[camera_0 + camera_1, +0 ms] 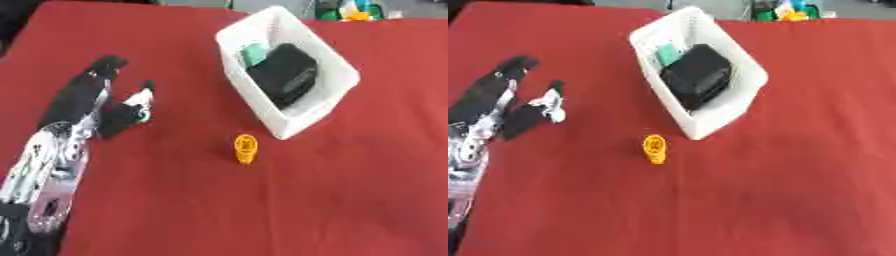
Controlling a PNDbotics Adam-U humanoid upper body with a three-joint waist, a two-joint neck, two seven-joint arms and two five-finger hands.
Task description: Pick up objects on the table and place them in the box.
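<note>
A small orange object (246, 148) stands on the red table (350, 190), just in front of the near corner of the white box (329, 50). Inside the box lie a black object (284, 75) and a small green thing (255, 53). My left hand (87, 95) hovers over the table's left side, well left of the orange object, fingers straight and thumb spread, holding nothing. My right hand shows in neither view.
The silver and black left forearm (48, 170) runs down to the lower left corner. Some colourful items (350, 10) sit beyond the table's far edge. Red cloth stretches bare to the right and front.
</note>
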